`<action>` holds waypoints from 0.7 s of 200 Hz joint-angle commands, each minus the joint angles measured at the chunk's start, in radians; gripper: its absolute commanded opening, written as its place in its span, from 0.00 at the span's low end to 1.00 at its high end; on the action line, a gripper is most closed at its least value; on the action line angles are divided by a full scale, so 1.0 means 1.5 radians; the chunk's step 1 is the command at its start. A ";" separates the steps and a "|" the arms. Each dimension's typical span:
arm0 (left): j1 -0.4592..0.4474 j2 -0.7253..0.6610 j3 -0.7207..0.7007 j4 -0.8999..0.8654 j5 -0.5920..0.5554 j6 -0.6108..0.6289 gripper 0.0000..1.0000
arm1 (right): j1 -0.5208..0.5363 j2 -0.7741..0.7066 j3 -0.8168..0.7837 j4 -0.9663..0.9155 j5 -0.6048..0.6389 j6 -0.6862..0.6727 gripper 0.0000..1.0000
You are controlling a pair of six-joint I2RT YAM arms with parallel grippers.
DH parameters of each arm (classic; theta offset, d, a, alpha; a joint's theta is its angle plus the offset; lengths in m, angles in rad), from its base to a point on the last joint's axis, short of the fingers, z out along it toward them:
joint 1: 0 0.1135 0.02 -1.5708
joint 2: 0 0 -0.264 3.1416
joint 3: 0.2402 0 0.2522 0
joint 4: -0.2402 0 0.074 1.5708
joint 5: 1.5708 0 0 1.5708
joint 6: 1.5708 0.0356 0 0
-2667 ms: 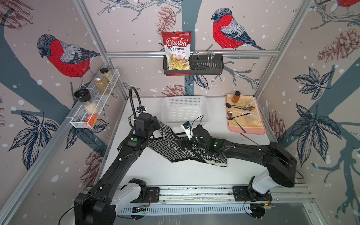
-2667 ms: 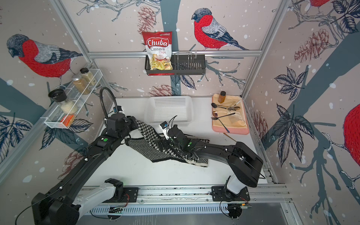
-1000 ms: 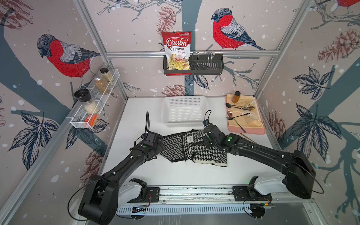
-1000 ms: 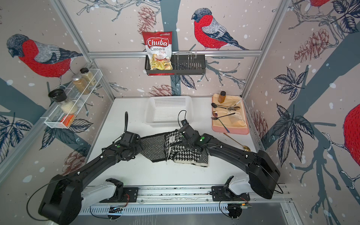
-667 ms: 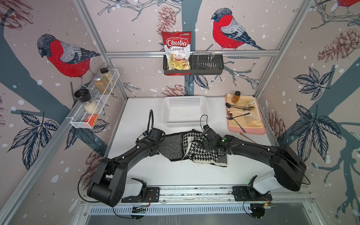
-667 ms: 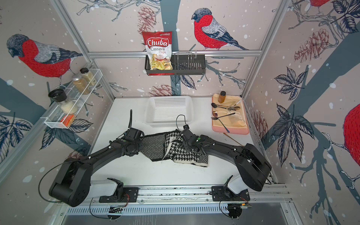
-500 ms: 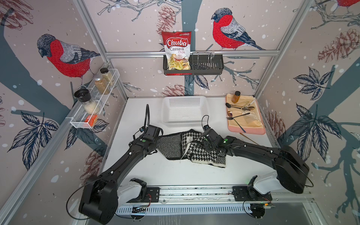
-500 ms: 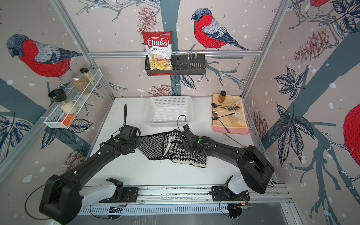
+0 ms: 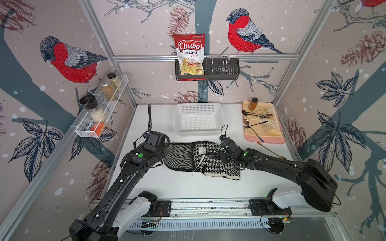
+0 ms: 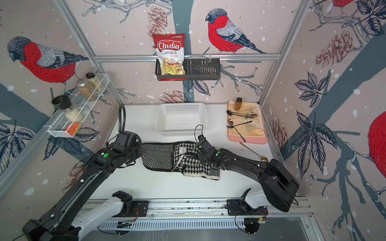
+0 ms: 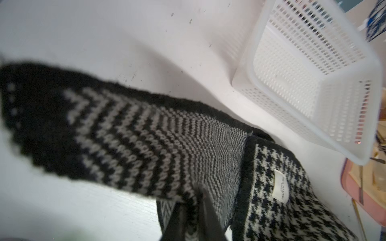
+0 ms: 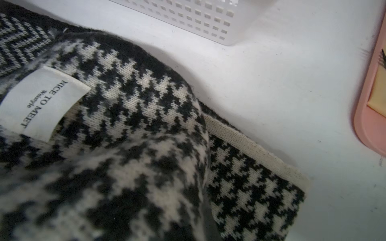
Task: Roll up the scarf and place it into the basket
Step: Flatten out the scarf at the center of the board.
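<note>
The scarf lies across the middle of the table, herringbone side up on the left, with a houndstooth part folded over on the right. My left gripper is at its left end. In the left wrist view that gripper is shut on the herringbone cloth, whose end is raised off the table. My right gripper sits on the houndstooth fold. In the right wrist view a raised fold covers the jaws, and the gripper is shut on it. The white basket stands empty just behind the scarf.
A pink tray with cutlery and a small jar sits at the back right. A gold spoon lies on the table in front of it. A black rack with a chips bag hangs on the back wall. A wire shelf of jars hangs on the left wall.
My left gripper has come in at the scarf's left end and closed on it, lifting that end a little. The right gripper has stayed on the houndstooth fold.
</note>
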 commanded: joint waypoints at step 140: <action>0.082 0.147 -0.155 0.168 0.068 0.032 0.92 | -0.083 0.217 0.071 -0.104 0.060 0.060 0.00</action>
